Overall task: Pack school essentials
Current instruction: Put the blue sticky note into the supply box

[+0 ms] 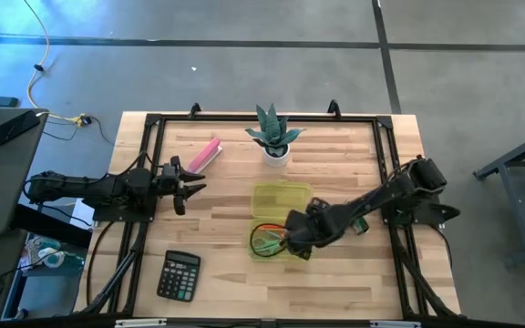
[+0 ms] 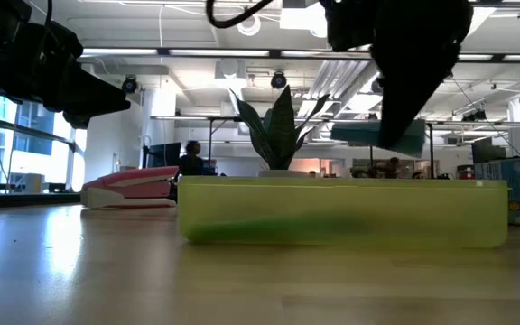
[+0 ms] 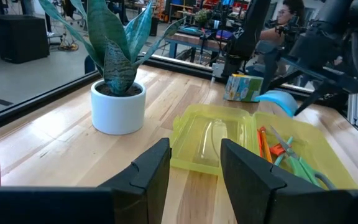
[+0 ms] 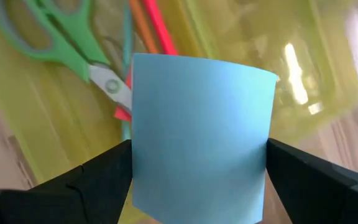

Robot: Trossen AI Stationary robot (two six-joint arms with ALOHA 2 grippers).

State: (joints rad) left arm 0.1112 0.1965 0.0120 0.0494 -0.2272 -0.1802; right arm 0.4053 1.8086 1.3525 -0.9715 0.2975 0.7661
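Notepad [image 4: 201,134], light-blue and square, slightly bowed, is pinched edge to edge in my right claw [image 4: 197,174], hanging over the yellow-green box [image 4: 328,81]. Under it: green-handled scissors [image 4: 55,43], orange pencil [image 4: 143,26]. Box rim sits close beneath, open desk [image 1: 226,264] beyond. Left claw [image 3: 194,171] idles partly open, well apart.

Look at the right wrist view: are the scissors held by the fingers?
No, the scissors lie in the box; the fingers hold the pad.
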